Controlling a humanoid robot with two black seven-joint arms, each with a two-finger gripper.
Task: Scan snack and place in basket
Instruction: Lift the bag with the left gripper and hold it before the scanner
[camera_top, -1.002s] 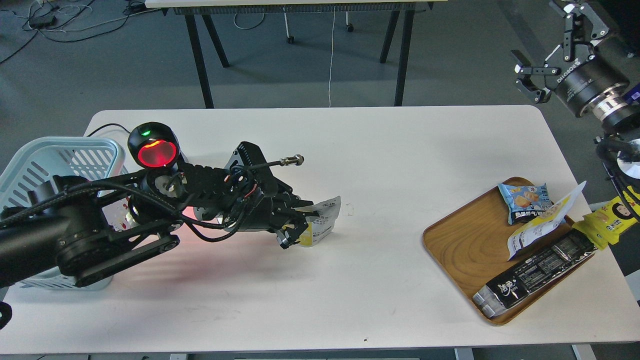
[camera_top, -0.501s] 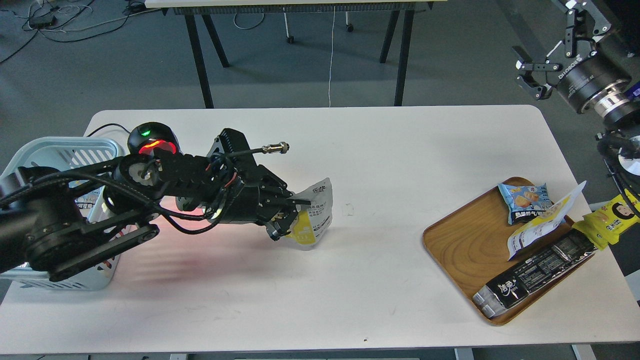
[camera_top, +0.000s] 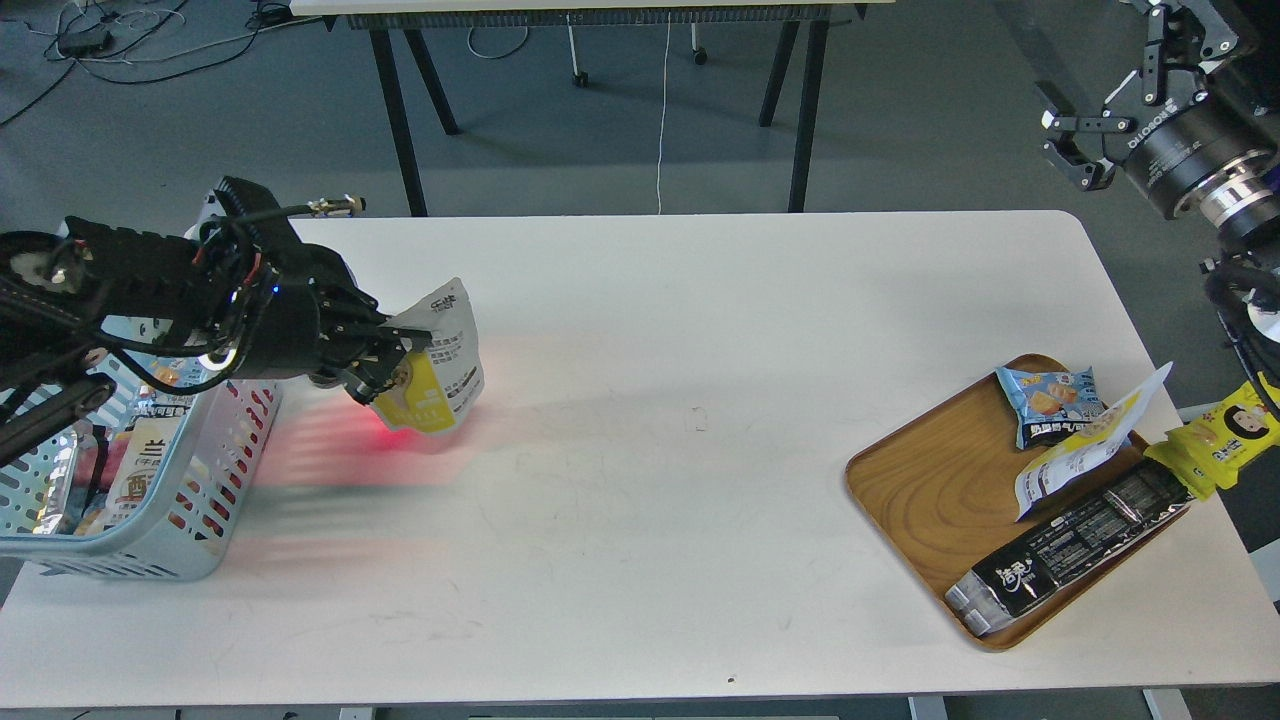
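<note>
Yellow and white stand-up snack pouch (camera_top: 440, 365) is hanging above the white table (camera_top: 640, 450), just right of the light blue slotted plastic basket (camera_top: 190, 520), with the left gripper (camera_top: 395, 350) jaws pinching its upper edge so it is hanging clear for dropping inside. Right gripper (camera_top: 1100, 120) is idling high off the table with jaws spread, empty.

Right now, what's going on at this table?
The left gripper is shut on the snack, a yellow and white pouch held above the table just right of the basket, not yet over it. The basket already holds other packets. The right gripper is open and empty, raised off the table's far right corner. A wooden tray on the right carries more packets.
</note>
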